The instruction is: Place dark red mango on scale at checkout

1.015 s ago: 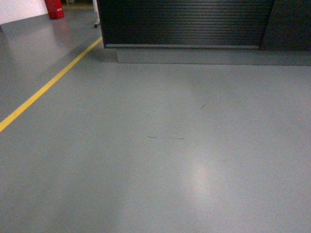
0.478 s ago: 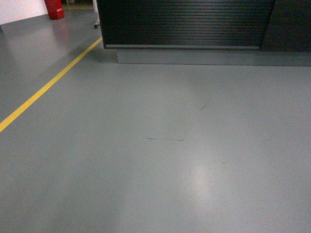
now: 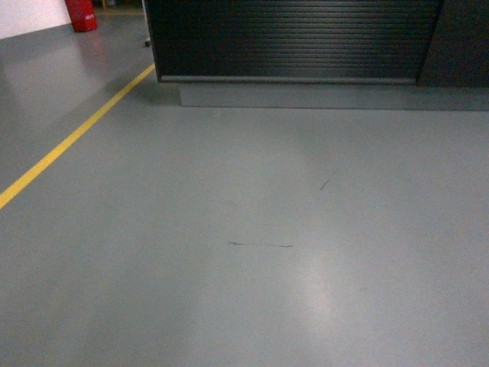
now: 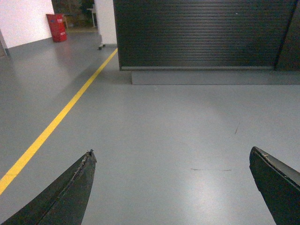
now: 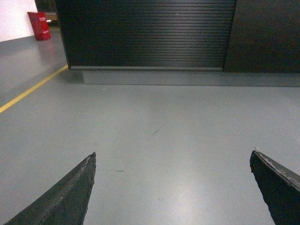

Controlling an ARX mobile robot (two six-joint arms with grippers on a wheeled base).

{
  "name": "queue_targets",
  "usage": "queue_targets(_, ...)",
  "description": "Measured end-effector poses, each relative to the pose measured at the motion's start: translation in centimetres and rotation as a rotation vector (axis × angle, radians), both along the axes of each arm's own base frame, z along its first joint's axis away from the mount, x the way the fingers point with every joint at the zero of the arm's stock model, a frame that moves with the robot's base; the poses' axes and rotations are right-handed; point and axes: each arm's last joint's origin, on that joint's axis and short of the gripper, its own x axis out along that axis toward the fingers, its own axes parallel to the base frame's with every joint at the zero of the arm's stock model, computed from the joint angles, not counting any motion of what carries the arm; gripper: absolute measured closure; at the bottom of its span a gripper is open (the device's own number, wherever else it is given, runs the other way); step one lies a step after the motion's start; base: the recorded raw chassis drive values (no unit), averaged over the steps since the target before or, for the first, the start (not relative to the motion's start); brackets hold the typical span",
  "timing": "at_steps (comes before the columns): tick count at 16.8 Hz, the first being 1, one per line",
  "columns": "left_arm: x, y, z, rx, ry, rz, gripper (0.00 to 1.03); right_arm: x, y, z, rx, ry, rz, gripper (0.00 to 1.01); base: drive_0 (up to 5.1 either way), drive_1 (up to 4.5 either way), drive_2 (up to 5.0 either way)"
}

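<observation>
Two large surfaces dominate: the grey floor (image 3: 252,229) and, beyond it, the checkout (image 3: 290,38) with its ribbed black front, a yellow line (image 3: 69,141) running along the left and a red container (image 3: 82,14) in the far corner. Smaller, the left gripper (image 4: 171,187) and right gripper (image 5: 171,187) each show jaws spread wide with nothing between them. Neither the dark red mango nor the scale is in view; judged by the task wording, a mango is firm, smooth and likely slippery, best gripped across its broad middle with moderate force.
</observation>
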Motion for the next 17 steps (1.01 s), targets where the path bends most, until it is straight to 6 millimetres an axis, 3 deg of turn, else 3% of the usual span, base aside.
queue_targets(12,0.00,0.00,-0.04,0.000,0.004,0.000,0.05,0.00,0.00,0.01,0.000,-0.001,0.000,0.03,0.0,0.00,0.0)
queue_targets(17,0.00,0.00,-0.01,0.000,0.001,0.001,0.05,0.00,0.00,-0.01,0.000,0.001,0.000,0.03,0.0,4.35,-4.3)
